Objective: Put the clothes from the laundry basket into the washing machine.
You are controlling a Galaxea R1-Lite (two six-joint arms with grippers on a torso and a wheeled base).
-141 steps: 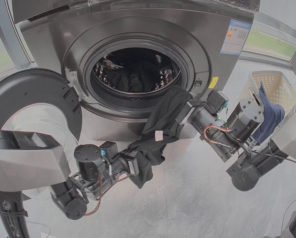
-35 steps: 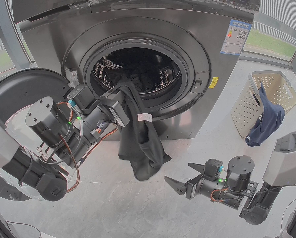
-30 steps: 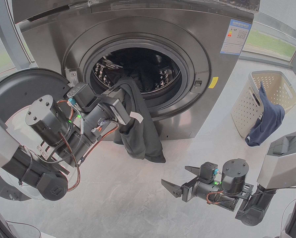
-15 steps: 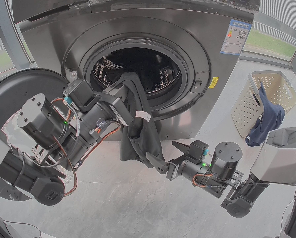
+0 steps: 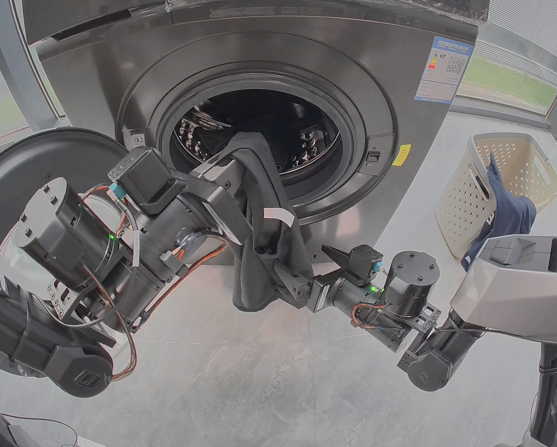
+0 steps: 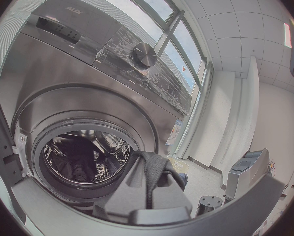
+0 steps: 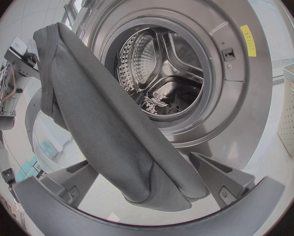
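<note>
1. Pale grey marbled floor (image 5: 241,380) runs under a steel-grey front-loading washing machine (image 5: 104,76). Its round door (image 5: 42,156) is swung open to the robot's left.
2. The left pincer (image 5: 241,156) is clenched on the ribbed neck band of a black garment (image 5: 266,243). It holds the garment just before the lower left lip of the drum opening (image 5: 260,119).
3. The garment's long axis runs almost straight down from that grip, so most of the cloth hangs outside the machine, below the lip.
4. The right pincer (image 5: 300,265) sits low, coming in from the robot's right. Its fingers are spread wide on either side of the garment's bottom fold and are not pressed onto it.
5. The coming move likely turns on that fold lying between the spread fingers. The drum mouth is above and behind it, so a second hold there would let the tail be lifted over the lip.
6. The black cloth looks like a soft, matte knit, limp and folded on itself, with a small white label (image 5: 280,214) on its side. It will probably sag and slip rather than keep a shape.
7. Inside, the drum is shiny perforated steel with raised ribs, and dark clothes (image 6: 71,161) lie at its bottom.
8. A cream perforated plastic laundry basket (image 5: 527,156) stands to the robot's right of the machine, with a navy garment (image 5: 508,225) draped over its rim.
</note>
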